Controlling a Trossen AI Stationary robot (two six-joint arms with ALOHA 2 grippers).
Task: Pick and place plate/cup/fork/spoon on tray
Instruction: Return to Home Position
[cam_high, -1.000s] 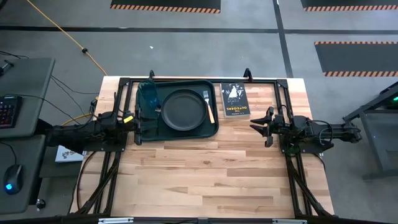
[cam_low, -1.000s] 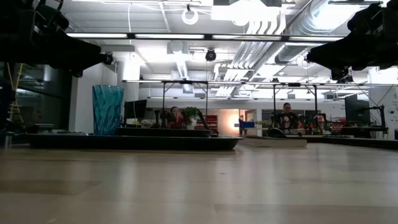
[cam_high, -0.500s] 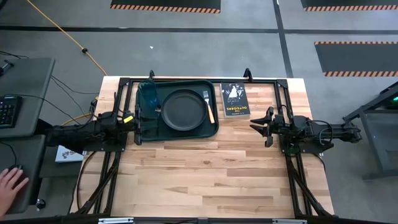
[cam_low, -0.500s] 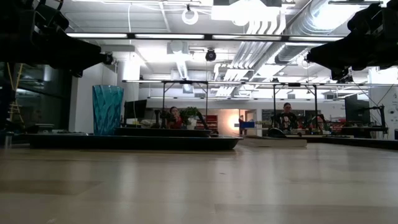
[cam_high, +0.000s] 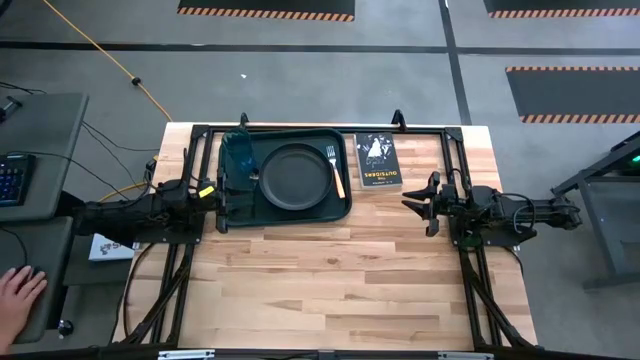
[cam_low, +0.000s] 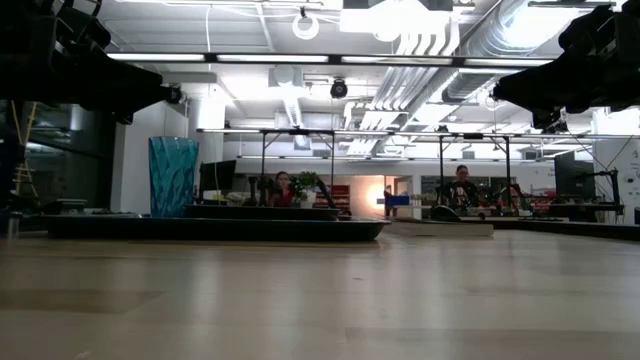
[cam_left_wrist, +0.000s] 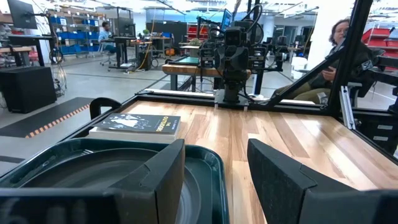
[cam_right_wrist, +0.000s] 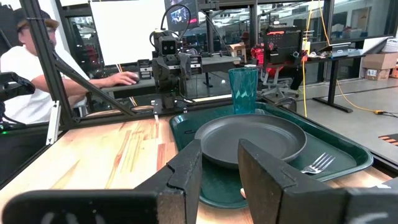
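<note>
The dark green tray (cam_high: 284, 208) lies at the table's far left. On it rest the black plate (cam_high: 295, 177), the teal cup (cam_high: 238, 154) standing upright at its far left corner, and the fork (cam_high: 334, 168) along the plate's right side. I cannot make out the spoon. My left gripper (cam_high: 224, 203) hovers open and empty over the tray's left rim (cam_left_wrist: 214, 180). My right gripper (cam_high: 425, 205) hovers open and empty over bare wood to the right of the tray (cam_right_wrist: 221, 174). The right wrist view shows the plate (cam_right_wrist: 252, 138), the cup (cam_right_wrist: 243, 90) and the fork (cam_right_wrist: 317, 163).
A small black book (cam_high: 378, 162) with white print lies just right of the tray. The black frame rails (cam_high: 320, 128) run along the table's far edge and sides. Bare wood fills the table's near half (cam_high: 320, 280). A person's hand (cam_high: 18, 290) rests on a desk left of the table.
Both arms and all the things on the table have kept still. A person's hand has come into view on the desk to the left of the table.
</note>
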